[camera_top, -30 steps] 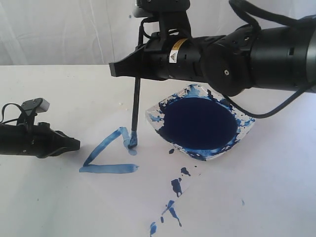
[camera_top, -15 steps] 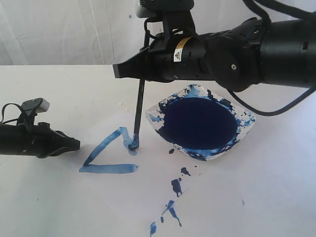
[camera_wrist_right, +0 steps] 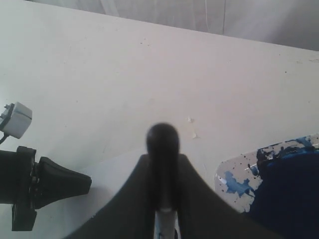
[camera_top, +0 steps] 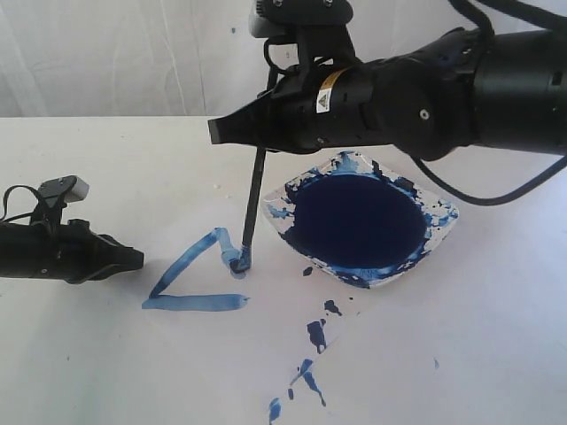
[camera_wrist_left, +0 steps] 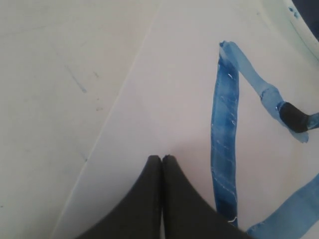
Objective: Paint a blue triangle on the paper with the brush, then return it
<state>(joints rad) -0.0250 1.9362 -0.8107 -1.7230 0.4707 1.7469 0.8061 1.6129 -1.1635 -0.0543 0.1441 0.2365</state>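
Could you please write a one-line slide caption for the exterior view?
Right gripper holds the brush nearly upright, its tip on the unfinished blue triangle, beside the paint dish.

Streaky blue, pale to dark, on the blue triangle point(camera_top: 190, 303) at lower left of centre in the exterior view, laid over the white paper point(camera_wrist_left: 169, 89) on an off-white table point(camera_wrist_left: 50, 99), with dark blue splatters point(camera_top: 316, 335) low in the middle. Deep navy paint point(camera_top: 354, 221) in a clear dish point(camera_top: 443, 226) with a blue-flecked rim, right of centre. Black on the brush point(camera_top: 254, 190), blue-stained at the tip, and black on the left gripper point(camera_top: 133, 258) and right gripper point(camera_top: 217, 131), plus a yellow label point(camera_top: 330, 81) near the top.
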